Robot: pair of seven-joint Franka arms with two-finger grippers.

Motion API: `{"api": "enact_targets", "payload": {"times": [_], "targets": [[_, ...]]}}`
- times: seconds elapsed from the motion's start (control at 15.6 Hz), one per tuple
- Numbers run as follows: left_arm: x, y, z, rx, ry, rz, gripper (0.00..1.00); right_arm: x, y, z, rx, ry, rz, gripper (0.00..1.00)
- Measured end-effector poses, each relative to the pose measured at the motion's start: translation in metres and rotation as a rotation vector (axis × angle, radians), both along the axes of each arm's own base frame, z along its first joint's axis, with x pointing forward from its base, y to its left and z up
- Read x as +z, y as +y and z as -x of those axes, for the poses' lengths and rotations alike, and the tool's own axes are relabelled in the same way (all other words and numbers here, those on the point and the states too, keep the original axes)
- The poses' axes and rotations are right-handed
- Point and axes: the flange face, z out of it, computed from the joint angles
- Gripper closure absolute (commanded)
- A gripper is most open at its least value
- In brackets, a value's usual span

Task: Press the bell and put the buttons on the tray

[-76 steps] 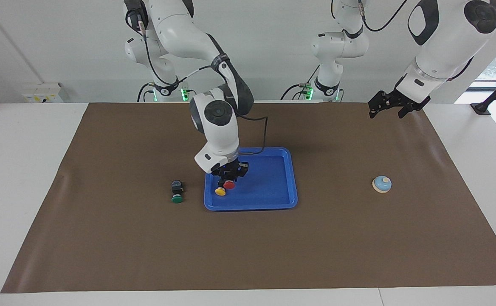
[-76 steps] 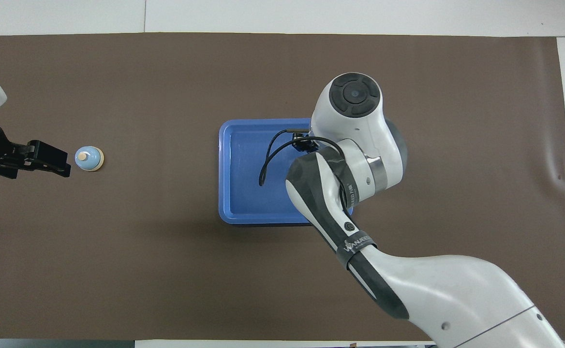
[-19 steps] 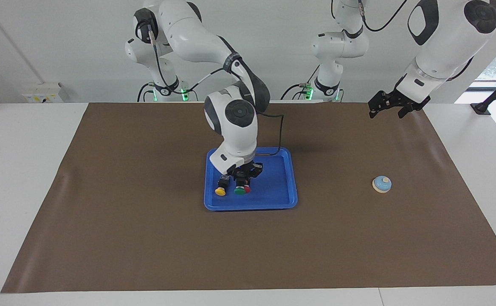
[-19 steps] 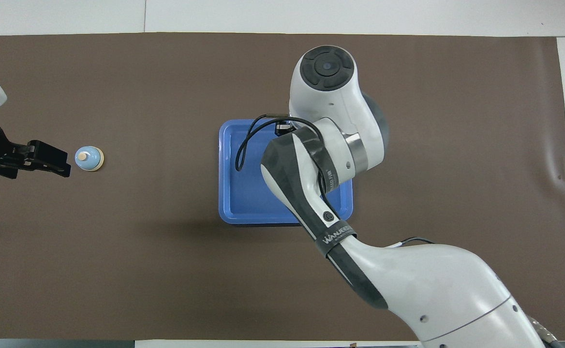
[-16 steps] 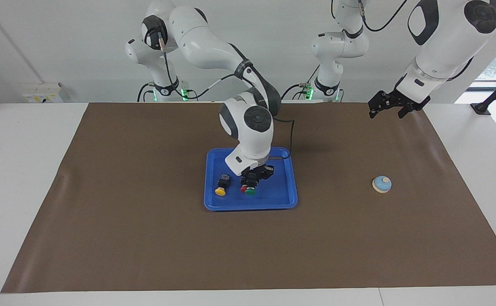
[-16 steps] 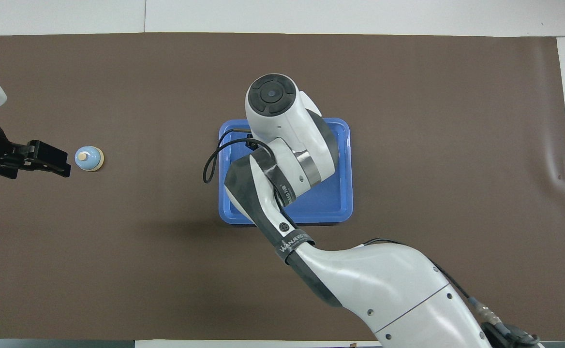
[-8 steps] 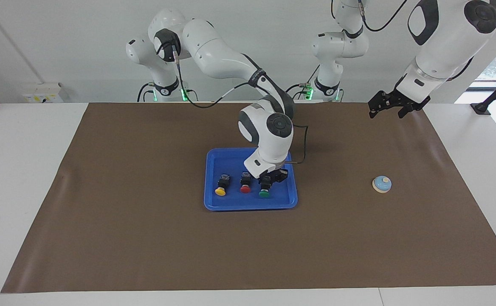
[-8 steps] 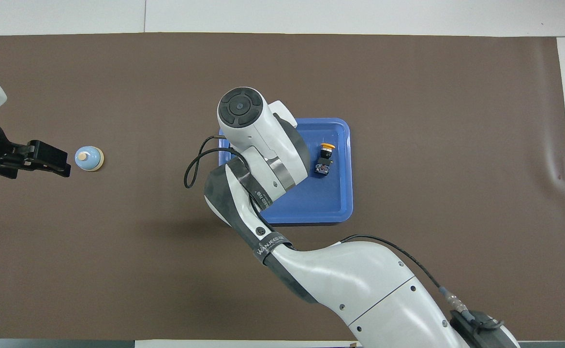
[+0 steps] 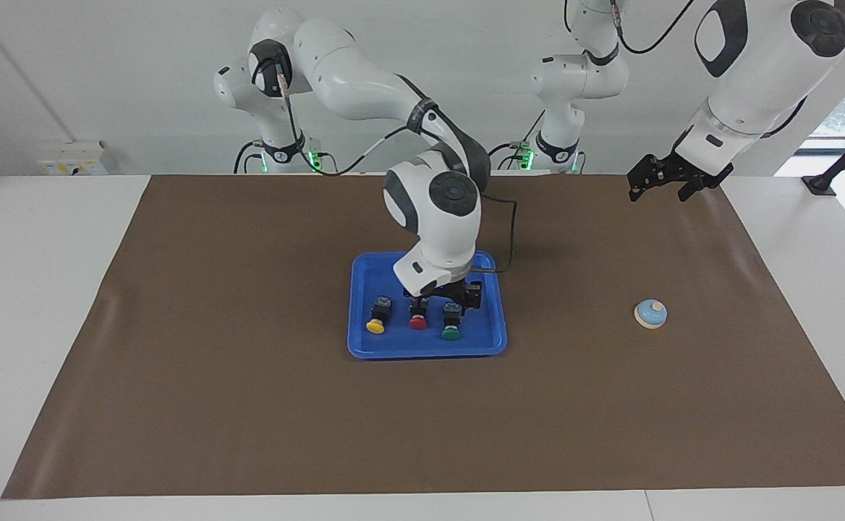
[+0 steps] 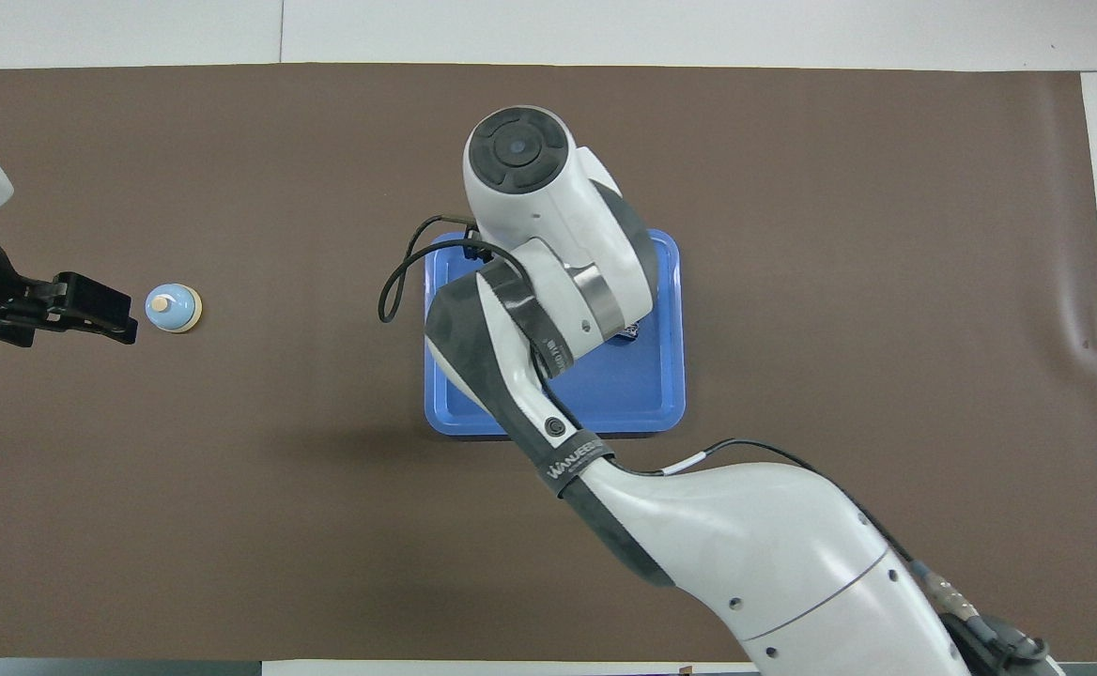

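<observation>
Right gripper (image 9: 446, 295) spread open just above green button (image 9: 451, 325) in tray (image 9: 496, 338), beside red button (image 9: 418, 318) and yellow button (image 9: 375, 319); left gripper (image 9: 660, 180) open, waiting over brown mat (image 9: 249, 405).

A shallow bright blue plastic tray (image 9: 498, 318) holds three black-bodied push buttons just beneath the black right gripper (image 9: 450, 298): one yellow-capped (image 9: 375, 326), one red-capped (image 9: 418, 323), one green-capped (image 9: 451, 333). The small dome bell (image 9: 650, 313) is light blue with a cream rim, on a plain brown mat (image 9: 249, 405).
</observation>
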Motion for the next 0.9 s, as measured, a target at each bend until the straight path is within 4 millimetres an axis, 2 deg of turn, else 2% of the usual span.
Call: {"api": "enact_targets", "payload": {"times": [0.13,0.26,0.39,0.58,0.71,0.77,0.9], "targets": [[0.000,0.000,0.000,0.000,0.000,0.000,0.00,0.039,-0.057,-0.017,0.020,-0.005,-0.009,0.00],[0.000,0.000,0.000,0.000,0.000,0.000,0.00,0.069,-0.123,-0.028,0.046,-0.009,-0.020,0.00],[0.000,0.000,0.000,0.000,0.000,0.000,0.00,0.090,-0.191,-0.031,0.080,-0.012,-0.032,0.00],[0.000,0.000,0.000,0.000,0.000,0.000,0.00,0.109,-0.284,-0.022,0.131,0.002,-0.046,0.00],[0.000,0.000,0.000,0.000,0.000,0.000,0.00,0.118,-0.332,-0.009,0.139,0.008,-0.058,0.00],[0.000,0.000,0.000,0.000,0.000,0.000,0.00,0.124,-0.348,0.001,0.135,0.007,-0.065,0.00],[0.000,0.000,0.000,0.000,0.000,0.000,0.00,0.143,-0.366,0.020,0.126,-0.009,-0.066,0.00]]}}
